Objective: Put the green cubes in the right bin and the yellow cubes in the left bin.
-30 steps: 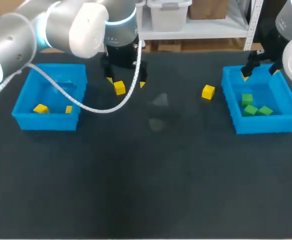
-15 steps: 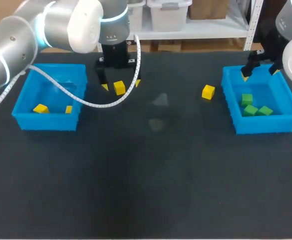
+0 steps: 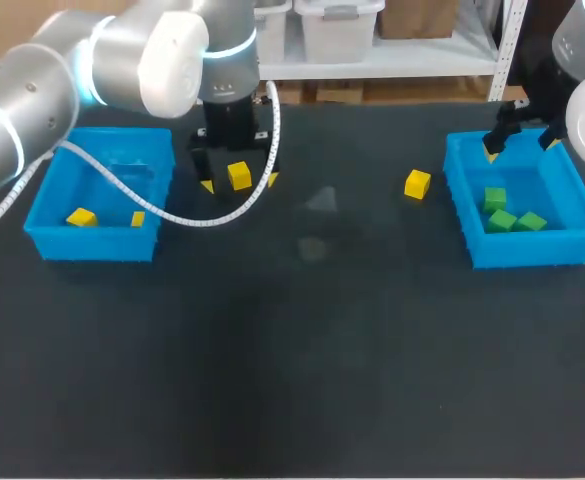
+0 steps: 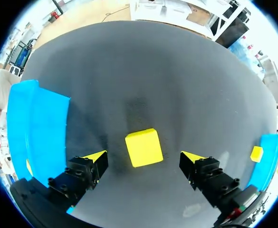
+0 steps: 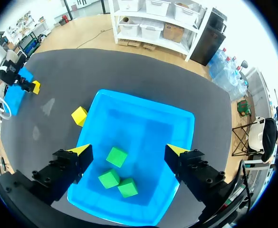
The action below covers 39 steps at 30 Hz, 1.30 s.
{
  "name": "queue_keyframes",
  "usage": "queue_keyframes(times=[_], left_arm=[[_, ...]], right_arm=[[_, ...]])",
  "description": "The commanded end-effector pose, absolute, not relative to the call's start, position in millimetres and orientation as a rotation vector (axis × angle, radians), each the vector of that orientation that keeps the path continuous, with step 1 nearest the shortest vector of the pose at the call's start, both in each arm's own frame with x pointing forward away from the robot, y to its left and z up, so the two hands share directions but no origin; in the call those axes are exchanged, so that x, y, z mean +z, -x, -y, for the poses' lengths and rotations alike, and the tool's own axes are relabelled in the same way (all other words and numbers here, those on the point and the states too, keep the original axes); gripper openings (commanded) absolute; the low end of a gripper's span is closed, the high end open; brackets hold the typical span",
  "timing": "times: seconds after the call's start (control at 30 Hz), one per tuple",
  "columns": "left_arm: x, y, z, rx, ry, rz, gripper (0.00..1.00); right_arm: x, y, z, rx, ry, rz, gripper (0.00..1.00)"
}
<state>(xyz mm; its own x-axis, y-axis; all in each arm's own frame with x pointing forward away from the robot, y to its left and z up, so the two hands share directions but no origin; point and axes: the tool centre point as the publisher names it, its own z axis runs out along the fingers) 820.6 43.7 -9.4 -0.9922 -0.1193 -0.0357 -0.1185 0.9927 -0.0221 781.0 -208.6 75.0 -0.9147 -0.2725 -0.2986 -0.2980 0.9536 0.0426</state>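
While both grippers stand released, I have one yellow cube (image 4: 143,147) framed between the left gripper's (image 3: 239,183) fingers.
Left gripper: fingers are spread wide and low over the table (image 3: 312,350), with one yellow tip on each side of the cube and a visible gap on both sides. The cube rests on the table near the left bin (image 3: 92,243), outside it. Left bin contents: two yellow cubes (image 3: 82,216) near its front wall. Right gripper (image 5: 128,151): fingers are spread and hold nothing, above the far part of the right bin (image 3: 459,200). Right bin contents: three green cubes (image 3: 502,220), clustered close together on its floor. I see a second yellow cube (image 3: 417,184) on the table, just beside the right bin's wall that faces the table's middle, outside it.
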Motion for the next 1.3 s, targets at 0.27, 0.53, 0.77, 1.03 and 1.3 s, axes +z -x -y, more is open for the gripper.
queue_keyframes(times=[0.27,0.53,0.77,1.03,1.3], left_arm=[[-14,-826,-42,-0.041,0.231,-3.1,0.0],[8,-812,-34,-0.002,-0.097,-2.994,0.0],[72,-768,-45,-0.109,-0.367,-2.794,0.0],[130,-753,-114,-0.009,-0.276,-2.637,0.0],[137,-754,-185,0.095,-0.054,-2.62,0.0]], right_arm=[[75,-778,209,0.119,0.415,-2.807,1.0],[75,-778,209,0.119,0.415,-2.807,1.0],[75,-778,209,0.119,0.415,-2.807,1.0],[75,-778,209,0.119,0.415,-2.807,1.0],[75,-778,209,0.119,0.415,-2.807,1.0]])
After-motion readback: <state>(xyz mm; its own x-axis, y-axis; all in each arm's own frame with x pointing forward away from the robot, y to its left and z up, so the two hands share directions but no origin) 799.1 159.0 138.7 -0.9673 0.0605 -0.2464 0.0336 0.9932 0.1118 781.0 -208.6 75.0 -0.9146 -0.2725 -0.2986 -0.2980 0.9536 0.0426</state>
